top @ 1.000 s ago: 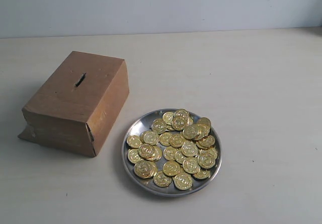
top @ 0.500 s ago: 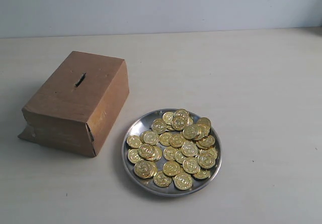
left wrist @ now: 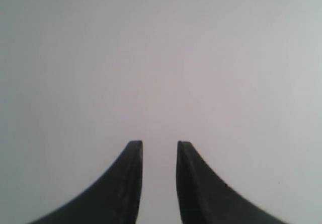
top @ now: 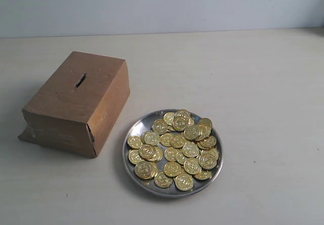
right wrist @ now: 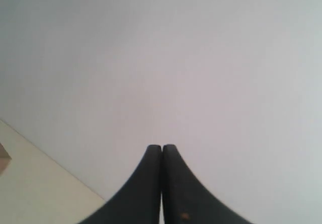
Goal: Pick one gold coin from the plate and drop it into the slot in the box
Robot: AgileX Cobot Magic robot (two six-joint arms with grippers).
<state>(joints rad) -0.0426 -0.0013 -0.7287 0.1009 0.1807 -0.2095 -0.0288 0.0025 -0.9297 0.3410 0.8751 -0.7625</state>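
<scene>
A shiny silver plate (top: pixel 135 129) sits at the front middle of the table, heaped with several gold coins (top: pixel 175 149). To its left stands the brown cardboard box (top: pixel 76 103), with the dark slot (top: pixel 81 80) cut in its top face. Neither arm shows in the exterior view. In the left wrist view my left gripper (left wrist: pixel 159 144) is open, with nothing between its black fingers and only a pale wall beyond. My right gripper (right wrist: pixel 161 147) is shut with its fingers pressed together and empty, facing the same wall.
The cream table (top: pixel 253 83) stretches around the box and the plate, with a pale wall behind it. A strip of the table (right wrist: pixel 35 178) and a brown corner of something show at the edge of the right wrist view.
</scene>
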